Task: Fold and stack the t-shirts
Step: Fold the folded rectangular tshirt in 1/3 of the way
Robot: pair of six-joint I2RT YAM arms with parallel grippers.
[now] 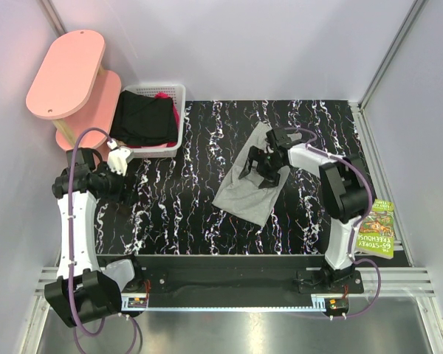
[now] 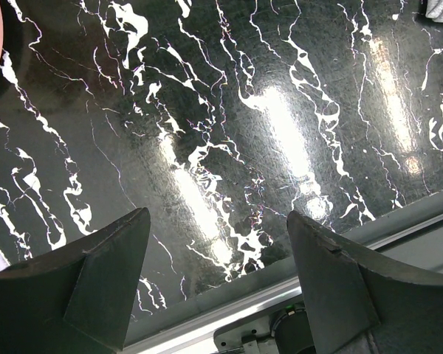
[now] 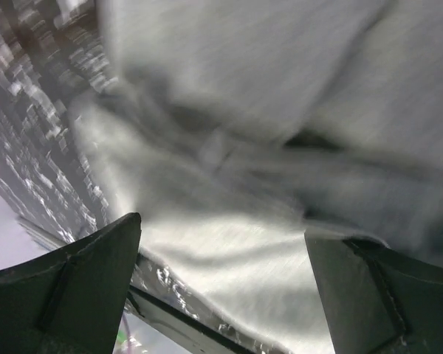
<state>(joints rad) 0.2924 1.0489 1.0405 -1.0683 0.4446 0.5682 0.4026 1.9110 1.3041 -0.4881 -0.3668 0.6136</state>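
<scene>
— Black, white-veined bench (image 1: pixel 177 214), top view: where is the cloth, and how much open room is there?
— Grey t-shirt (image 1: pixel 244 195): rumpled, right of centre, its edges well inside the bench's edges. Black garment (image 1: pixel 144 118) and magenta cloth (image 1: pixel 176 114): in the white basket (image 1: pixel 179 90) at the far left corner. Bare bench runs from the shirt's left edge to my left arm.
— And the claws?
— Right claw (image 1: pixel 257 168): fully spread, low over the grey t-shirt, gripping nothing; whether it touches the cloth I cannot tell. Left claw (image 1: pixel 118 159): wide apart, holding nothing, just beside the basket's near corner. Book (image 1: pixel 376 228): at the right edge.
</scene>
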